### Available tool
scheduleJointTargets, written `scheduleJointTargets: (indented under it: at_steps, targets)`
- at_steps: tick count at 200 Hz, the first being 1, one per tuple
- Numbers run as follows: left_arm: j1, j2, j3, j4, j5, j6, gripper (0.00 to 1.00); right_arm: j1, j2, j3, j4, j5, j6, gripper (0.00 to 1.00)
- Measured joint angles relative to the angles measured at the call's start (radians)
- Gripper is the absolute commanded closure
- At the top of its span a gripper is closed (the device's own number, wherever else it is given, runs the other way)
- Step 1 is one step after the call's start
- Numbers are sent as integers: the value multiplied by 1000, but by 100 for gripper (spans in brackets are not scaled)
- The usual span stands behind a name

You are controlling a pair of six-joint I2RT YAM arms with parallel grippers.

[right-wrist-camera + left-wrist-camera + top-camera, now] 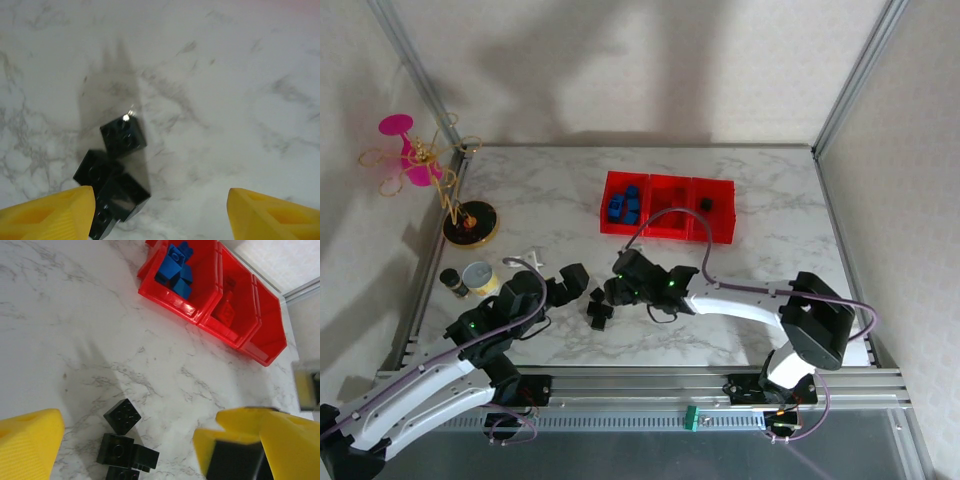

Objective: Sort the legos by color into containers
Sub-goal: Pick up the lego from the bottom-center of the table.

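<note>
1. Top external: The black legos (599, 308) lie in a small pile on the marble table (540, 200).
   - The left gripper (565, 287) sits just left of the pile. The right gripper (618, 283) sits just right of it and slightly beyond. Both look spread, with nothing seen in them.
   - The containers (660, 232) stand well beyond the pile as a row of three joined bins.
   - The blue legos (623, 205) fill the left bin, and a lone black lego (705, 204) lies in the right bin.
   - A silver tin (478, 276) stands well left of the pile.

2. Left wrist: The black legos (125, 442) lie between the fingers of the left gripper (129, 435).
   - One yellow finger (27, 445) is left of the pile and the other (280, 435) is well to its right. The jaws are wide apart and clamp nothing.
   - The dark shape beside the right finger is part of the right gripper.
   - Beyond the pile stand the containers (170, 297). The blue legos (175, 267) are in the nearest bin and the red legos (227, 310) in the middle one.

3. Right wrist: The black legos (117, 170) lie bunched together, touching one another.
   - The right gripper (160, 210) is spread wide and grips nothing.
   - One yellow finger (45, 217) is just beside the lowest brick of the pile. The other (275, 215) is well to the pile's right, over bare marble.
</note>
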Motion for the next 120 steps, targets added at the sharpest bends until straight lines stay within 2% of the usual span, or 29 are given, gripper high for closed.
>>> scheduleJointTargets:
  at_steps: [46,120]
  targets:
    - [0,-27,-7,-36,-17,-13,0,61,105,4,27,-21,59,28]
    - [0,-49,-23,-48,-18,-25,0,63,188,46,63,-18,142,28]
